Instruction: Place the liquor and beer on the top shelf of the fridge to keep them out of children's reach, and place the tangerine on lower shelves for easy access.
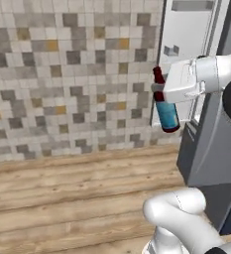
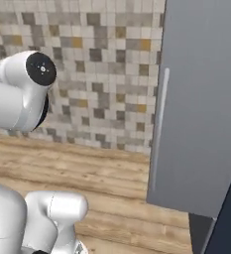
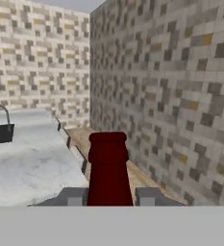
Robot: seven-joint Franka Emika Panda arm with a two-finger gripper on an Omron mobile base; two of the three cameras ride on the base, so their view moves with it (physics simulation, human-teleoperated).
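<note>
Now the white arm's two-finger gripper (image 1: 159, 92) is clamped on the dark red, blue-labelled glass beer bottle (image 1: 165, 110), tilted, beside the tall grey fridge (image 1: 206, 149).

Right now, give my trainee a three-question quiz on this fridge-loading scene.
1. True or false: the gripper is shut on the beer.
2. What colour is the beer's label: A red, B blue, C green?
3. In the left base view, what stands behind the beer: the mosaic tile wall or the open fridge?

Key: 1 true. 2 B. 3 the open fridge, with its pale interior behind the bottle; the tile wall lies to its left.
</note>
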